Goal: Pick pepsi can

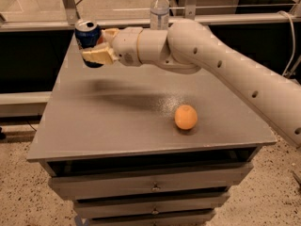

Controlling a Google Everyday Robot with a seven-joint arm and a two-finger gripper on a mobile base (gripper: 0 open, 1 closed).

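You had gripper [96, 44] closed on pepsi can [87, 33], can held above table's [117, 126] far-left corner. Your risk: grip sat low on can, so sudden arm swing could have tipped or slipped it. Bottle [159, 8] stood close behind; careless lift could have clipped it.

Pepsi can [87, 32]: quantity one. It sits between the two fingers of my gripper [95, 45], also quantity one, which is over the rear left corner of the table [117, 126] and clamped on the can. Arm [225, 65]: one, mine, entering from the right side of the view. Water bottle [159, 8]: one, clear plastic with a white cap, behind my arm. Orange [186, 117]: one, on the table top. Table: one, grey. Drawer fronts [117, 189] under the top: I count two, each with one knob [153, 187]. A third front shows only as an edge at the bottom.
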